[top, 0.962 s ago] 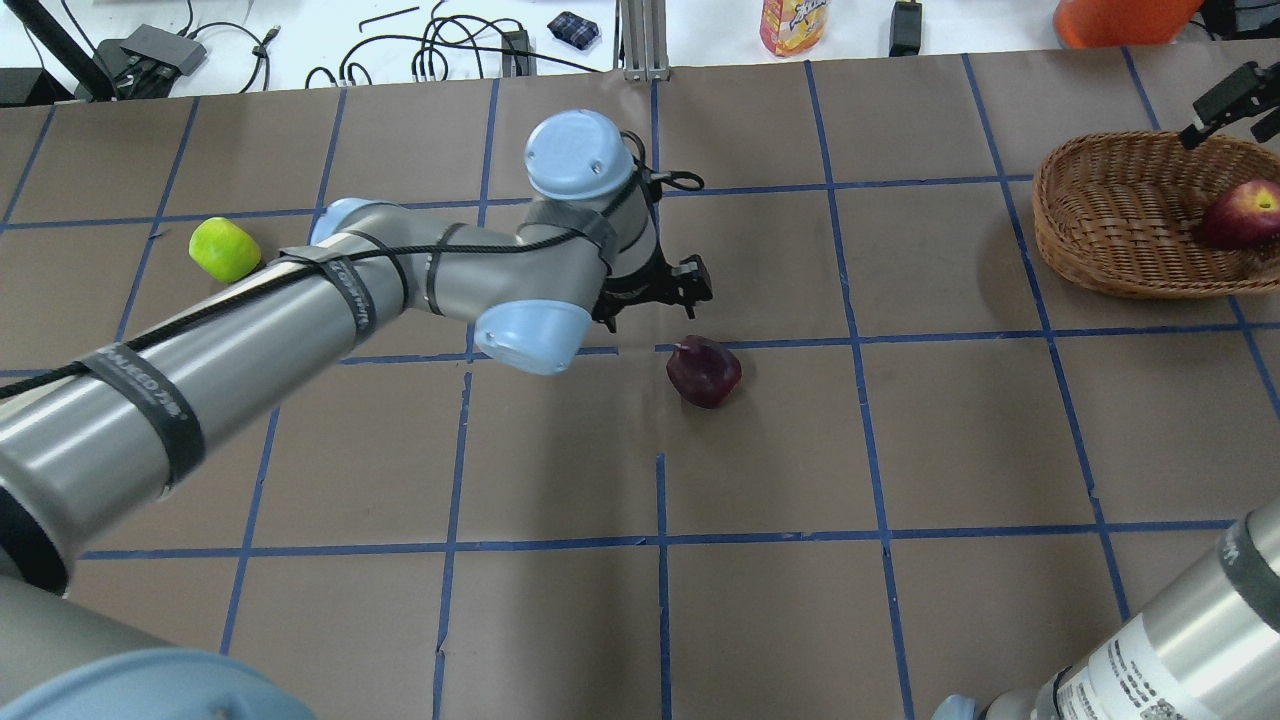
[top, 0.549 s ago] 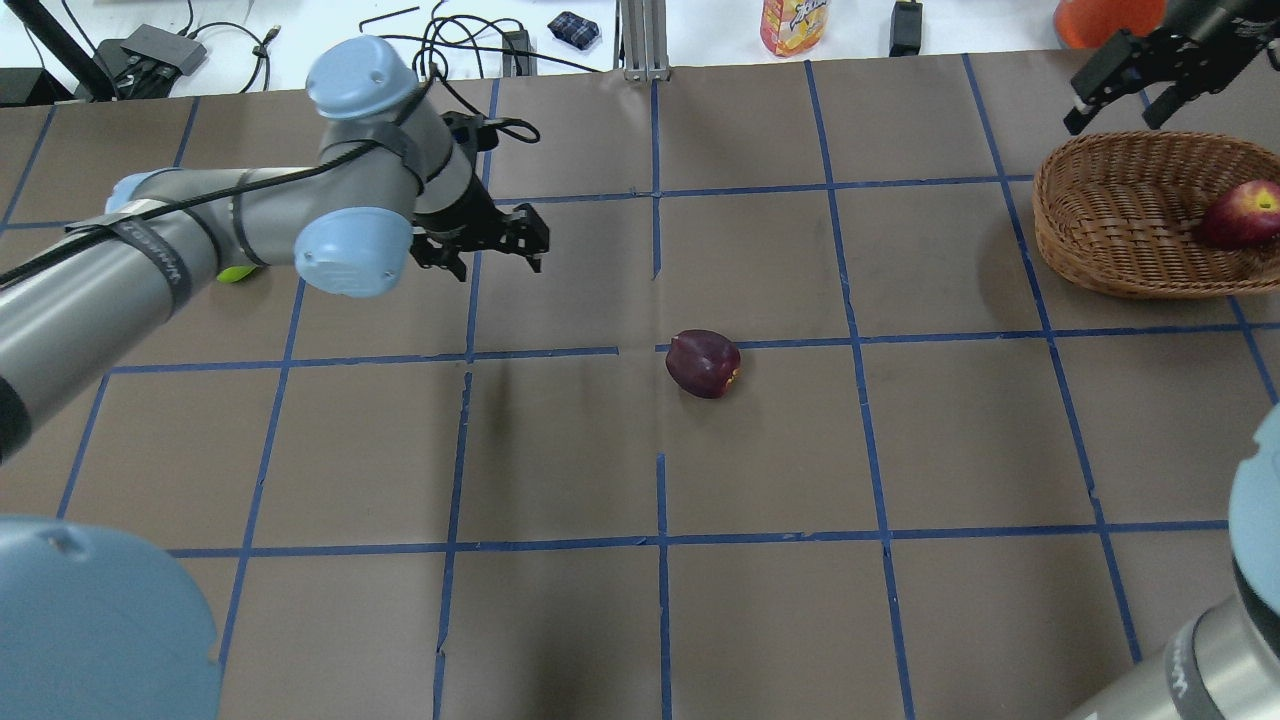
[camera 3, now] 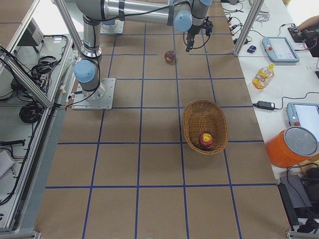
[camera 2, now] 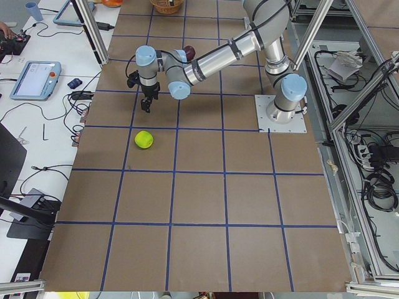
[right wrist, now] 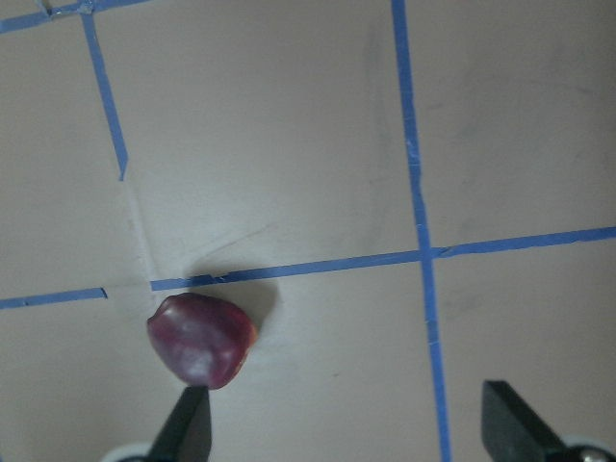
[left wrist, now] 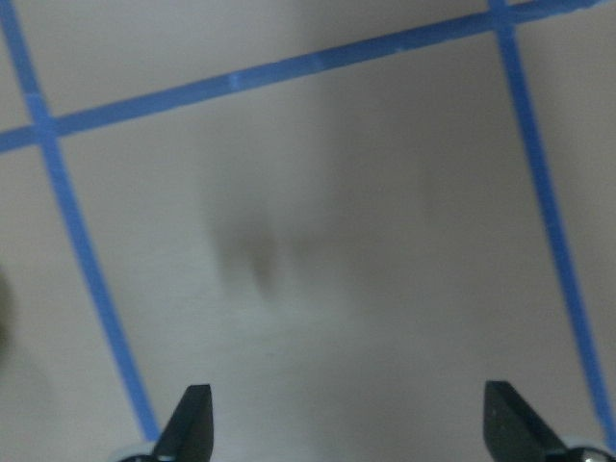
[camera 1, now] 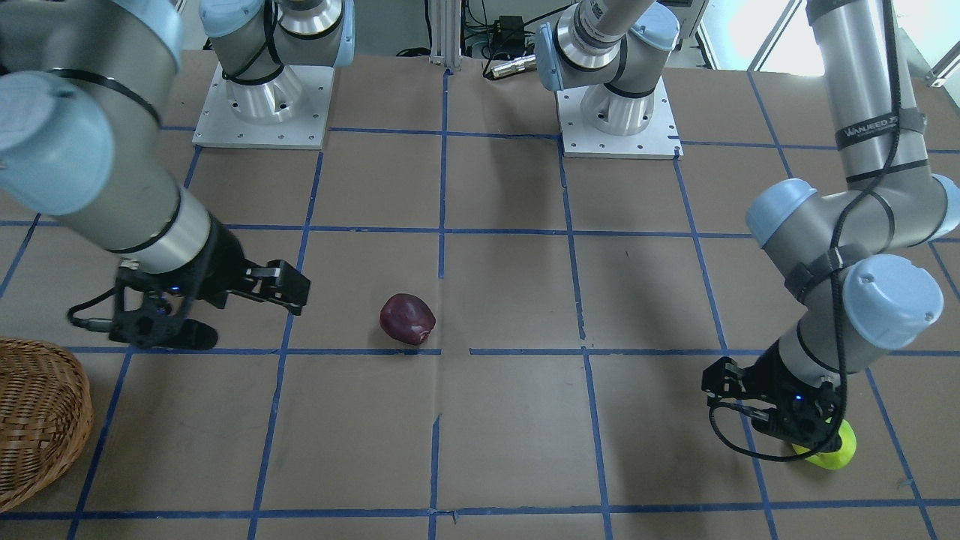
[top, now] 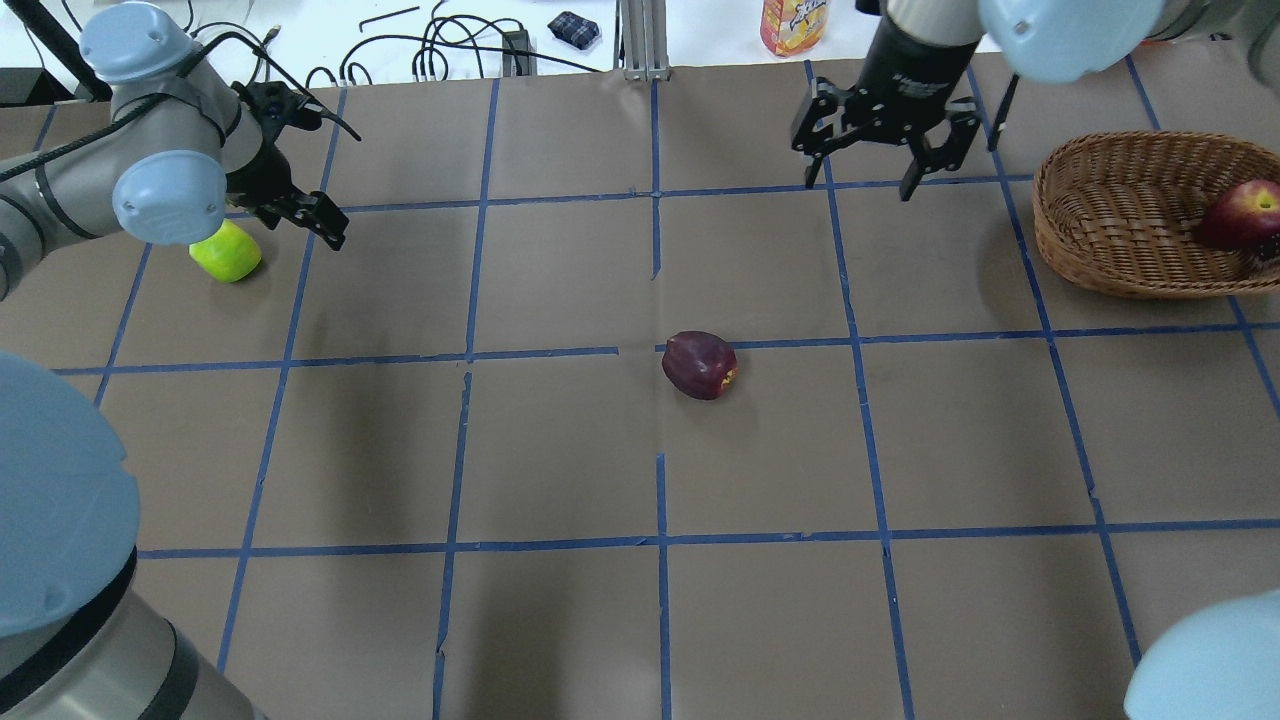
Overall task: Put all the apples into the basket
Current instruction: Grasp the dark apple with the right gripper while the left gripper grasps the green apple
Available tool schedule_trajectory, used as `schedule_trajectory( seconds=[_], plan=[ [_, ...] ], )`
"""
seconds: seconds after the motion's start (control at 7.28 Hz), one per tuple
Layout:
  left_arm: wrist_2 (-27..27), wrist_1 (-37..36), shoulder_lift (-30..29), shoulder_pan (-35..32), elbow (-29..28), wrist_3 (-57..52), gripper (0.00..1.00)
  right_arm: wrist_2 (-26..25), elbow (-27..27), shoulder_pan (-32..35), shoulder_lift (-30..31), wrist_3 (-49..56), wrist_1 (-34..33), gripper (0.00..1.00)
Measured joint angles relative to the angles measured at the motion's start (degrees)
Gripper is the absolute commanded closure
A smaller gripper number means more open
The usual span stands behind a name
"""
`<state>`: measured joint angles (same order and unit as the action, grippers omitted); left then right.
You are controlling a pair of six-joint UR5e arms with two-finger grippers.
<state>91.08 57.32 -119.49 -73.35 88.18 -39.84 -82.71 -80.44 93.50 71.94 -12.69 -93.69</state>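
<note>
Left gripper (top: 325, 224) spread open just beside bright yellow-green apple (top: 226, 252). Right gripper (top: 861, 185) spread open, between dark maroon apple (top: 700, 365) and light-brown wicker basket (top: 1110, 210), which holds red apple (top: 1240, 214). Orange drink bottle (top: 793, 25) behind.

Silver arms (camera 1: 862, 90), pale-blue joint caps (camera 1: 892, 300), black cables (camera 1: 890, 60)

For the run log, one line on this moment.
red apple: in basket; maroon apple: on table; green apple: on table; left tool: open; right tool: open

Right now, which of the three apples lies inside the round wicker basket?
The red apple lies in the basket; the dark maroon apple and the yellow-green apple sit on the table.
</note>
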Motion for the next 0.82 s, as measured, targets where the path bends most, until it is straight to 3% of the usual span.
schedule_trajectory(
  seconds=[0.55,0.82],
  plan=[
    [1.07,2.99,-3.9,4.4,-5.97,-15.15,0.0,-3.11,-18.58,10.18,0.03,-7.62,-26.74,0.0],
    [0.78,7.03,-5.31,7.04,-8.35,-18.01,0.0,-3.46,-24.83,11.92,-0.85,-7.91,-35.65,0.0]
  ],
)
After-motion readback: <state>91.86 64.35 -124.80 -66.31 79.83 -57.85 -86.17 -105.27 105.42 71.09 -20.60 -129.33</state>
